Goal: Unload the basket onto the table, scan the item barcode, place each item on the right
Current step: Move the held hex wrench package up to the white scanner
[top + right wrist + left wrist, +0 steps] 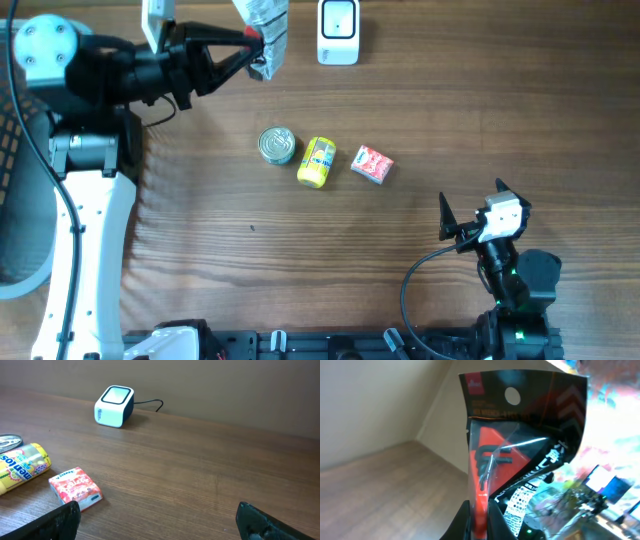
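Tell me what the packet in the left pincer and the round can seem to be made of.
The packet looks like glossy clear plastic film over black printed card: bright glare streaks, creases. The can is probably metal, dull silvery: grey ringed lid.

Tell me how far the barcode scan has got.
Done: the left gripper is shut on a pack, held off the table. In hand: the pack hangs just left of the scanner, not over it. Left: bringing its barcode to the scanner's window. The can, Mentos tub and red box lie mid-table; the right gripper sits open.
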Available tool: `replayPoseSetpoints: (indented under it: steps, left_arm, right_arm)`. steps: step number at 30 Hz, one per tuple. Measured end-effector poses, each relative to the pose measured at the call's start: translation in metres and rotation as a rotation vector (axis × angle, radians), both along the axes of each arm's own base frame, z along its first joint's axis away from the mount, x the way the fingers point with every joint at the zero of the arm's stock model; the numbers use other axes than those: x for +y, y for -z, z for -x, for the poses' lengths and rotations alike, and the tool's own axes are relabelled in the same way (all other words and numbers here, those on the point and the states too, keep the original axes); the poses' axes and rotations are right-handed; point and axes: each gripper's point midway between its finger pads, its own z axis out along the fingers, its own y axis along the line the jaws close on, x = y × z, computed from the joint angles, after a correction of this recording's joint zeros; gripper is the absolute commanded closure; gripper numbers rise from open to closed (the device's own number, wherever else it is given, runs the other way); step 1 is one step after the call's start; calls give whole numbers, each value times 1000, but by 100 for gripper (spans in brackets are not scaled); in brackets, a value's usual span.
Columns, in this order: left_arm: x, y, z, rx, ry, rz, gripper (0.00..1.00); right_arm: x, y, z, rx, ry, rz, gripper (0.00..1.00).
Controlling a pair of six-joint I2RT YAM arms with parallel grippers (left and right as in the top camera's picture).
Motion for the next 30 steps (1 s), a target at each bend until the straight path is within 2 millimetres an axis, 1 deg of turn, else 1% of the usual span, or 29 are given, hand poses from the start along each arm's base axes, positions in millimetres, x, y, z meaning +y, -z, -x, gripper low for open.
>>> replayPoseSetpoints:
  steps: [2, 4, 8, 10, 23, 26, 28, 30]
  left_arm:
    - [-2, -10, 4, -107, 8, -5, 96]
    - [-11, -17, 11, -167, 34, -4, 96]
    - [-31, -18, 23, -180, 98, 1, 96]
    - [-37, -18, 27, -180, 119, 3, 96]
    - [-39, -18, 28, -177, 126, 4, 96]
    - [-39, -16, 25, -145, 111, 9, 96]
    - [-38, -12, 13, -86, 69, 21, 96]
    - [-36, -4, -4, -34, 13, 33, 96]
  right_arm:
    - [0, 0, 0, 0, 1, 0, 0]
    - [0, 0, 0, 0, 3, 0, 0]
    - [0, 0, 0, 0, 3, 0, 0]
    - [0, 0, 0, 0, 3, 0, 0]
    - [-3, 0, -1, 0, 18, 3, 0]
    - [-4, 0, -1, 0, 21, 4, 0]
    - [-4, 0, -1, 0, 22, 4, 0]
    - [-4, 0, -1, 0, 22, 4, 0]
